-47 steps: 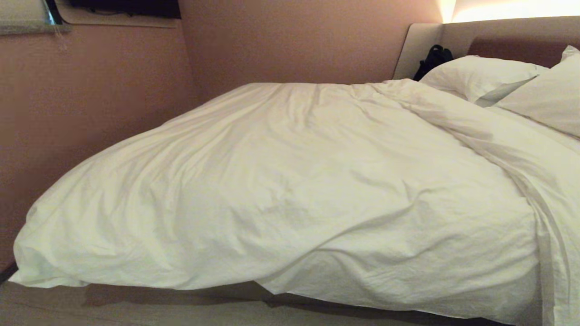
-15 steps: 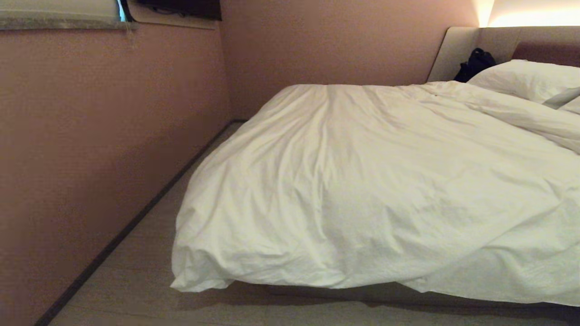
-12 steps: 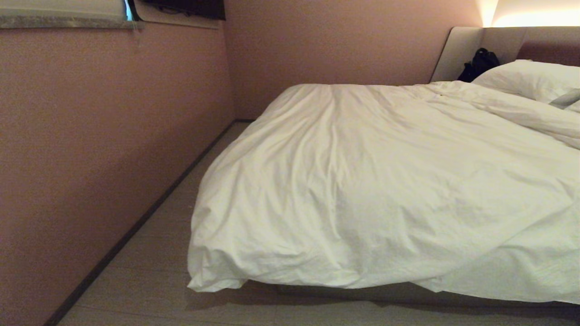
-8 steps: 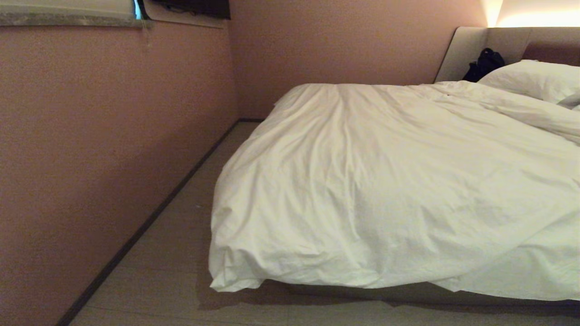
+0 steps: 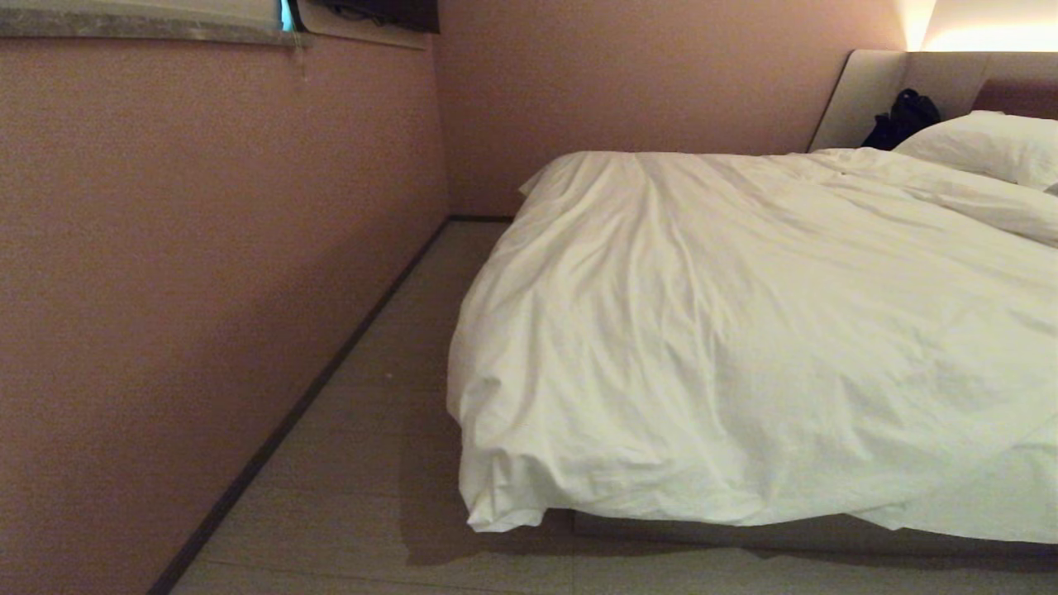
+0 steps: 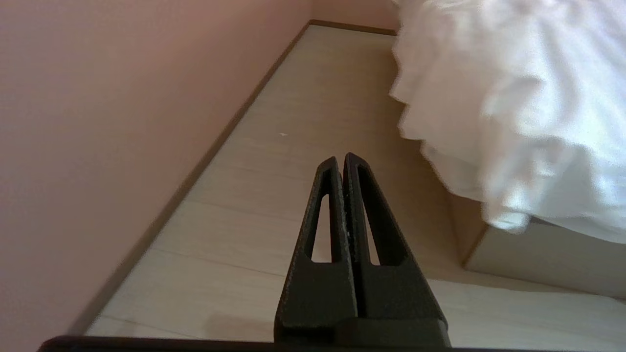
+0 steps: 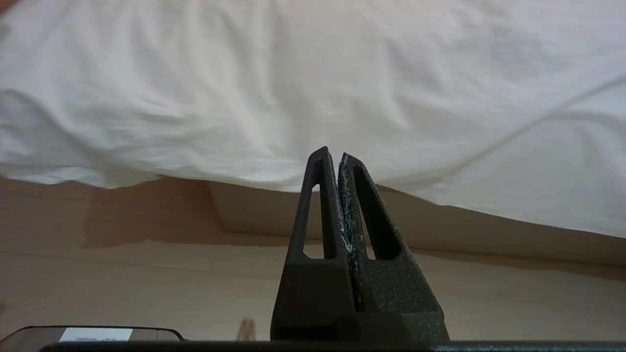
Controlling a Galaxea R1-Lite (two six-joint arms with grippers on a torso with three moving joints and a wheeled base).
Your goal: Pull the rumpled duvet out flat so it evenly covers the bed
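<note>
Duvet (image 5: 744, 330) lengthwise toward headboard (image 5: 868, 91).

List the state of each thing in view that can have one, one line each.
duvet: spread over the bed, wrinkled, near corner hanging off the base.
bed: covered, only a strip of base showing.
pillow: lying at the headboard end.
left hand: shut, empty, above the floor.
right hand: shut, empty, facing the duvet edge.

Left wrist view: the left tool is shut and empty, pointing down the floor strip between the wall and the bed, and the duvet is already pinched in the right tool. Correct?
Not quite. The right wrist view shows the right tool shut on nothing, short of the duvet. The left tool is as stated.
</note>
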